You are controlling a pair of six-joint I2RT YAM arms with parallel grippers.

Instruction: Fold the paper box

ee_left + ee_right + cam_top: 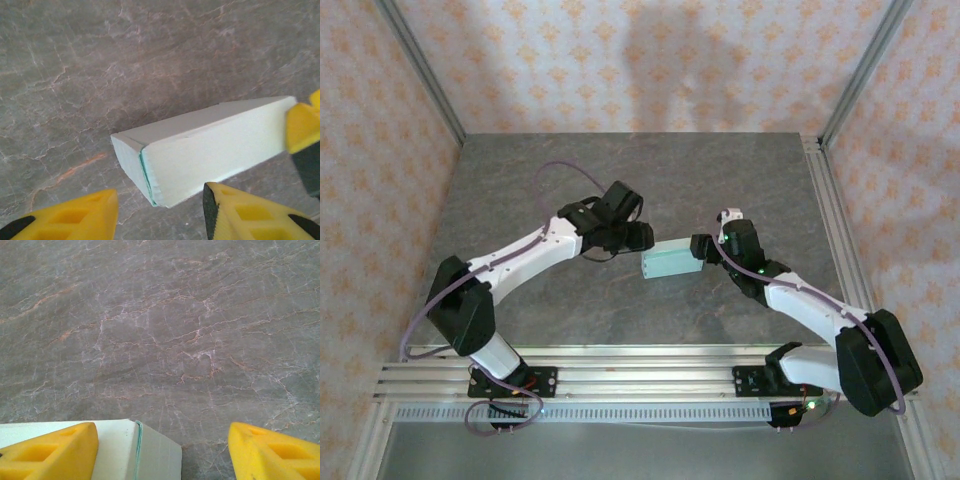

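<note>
Closest to the left wrist camera, the yellow plastic fingers of the left tool are standing wide apart. One corner of the pale mint-green rectangular card box is lying in the gap between them. Neither finger is visibly pressing on the card, so this tool is gaping and gripping nothing. At the box's other end, one yellow finger of the right tool is showing against the card.

In the right wrist view, the right tool is likewise spreading wide. One finger is sitting over the top face of the box, while the other is hanging over the bare grey marbled desk. I cannot tell whether the first finger is touching the card.

From above, the box is lying mid-desk, already closed into a long block and running left to right. The left tool is hovering just beside its far-left end, and the right tool is meeting its right end. A thin darker green seam is running down the box's left end face. Whether the box is resting flat or slightly raised is unclear.
</note>
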